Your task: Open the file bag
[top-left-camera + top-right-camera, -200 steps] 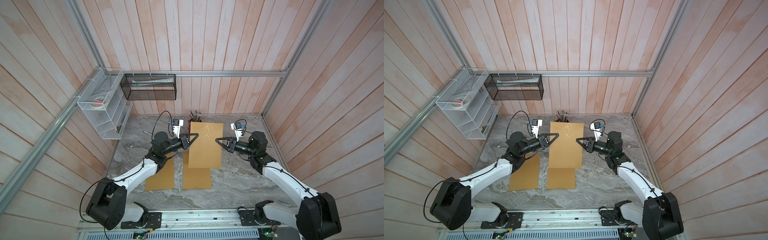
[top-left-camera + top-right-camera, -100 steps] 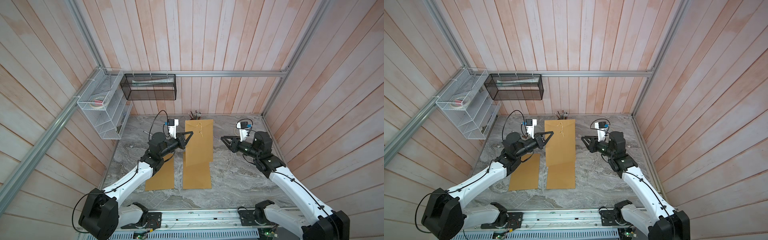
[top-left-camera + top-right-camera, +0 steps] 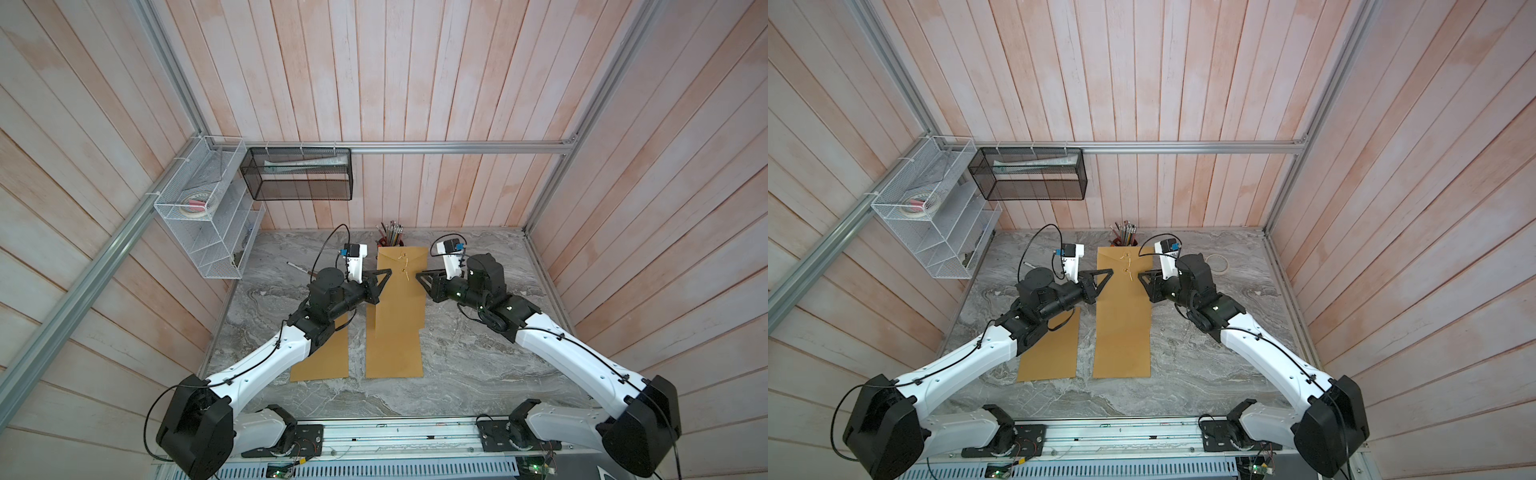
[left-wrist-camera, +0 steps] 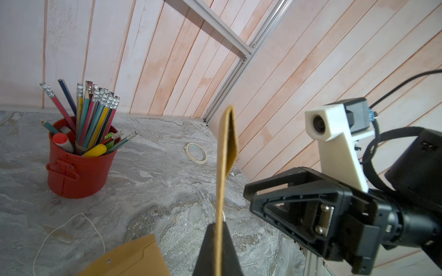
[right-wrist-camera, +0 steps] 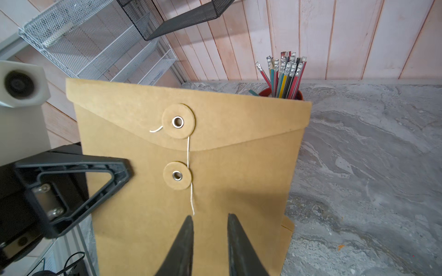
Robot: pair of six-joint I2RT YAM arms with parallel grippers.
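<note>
While edge-clamped, file bag (image 5: pixel 244 167) stands upright

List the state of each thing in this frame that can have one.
Left gripper: shut on the file bag's edge.
Right gripper: open, empty, tips near the string's loose end.
File bag: held up, flap down.
String: hanging loose past the lower button.
Spare bags: lying flat on the table.
Pencil cup: upright, full.
</note>
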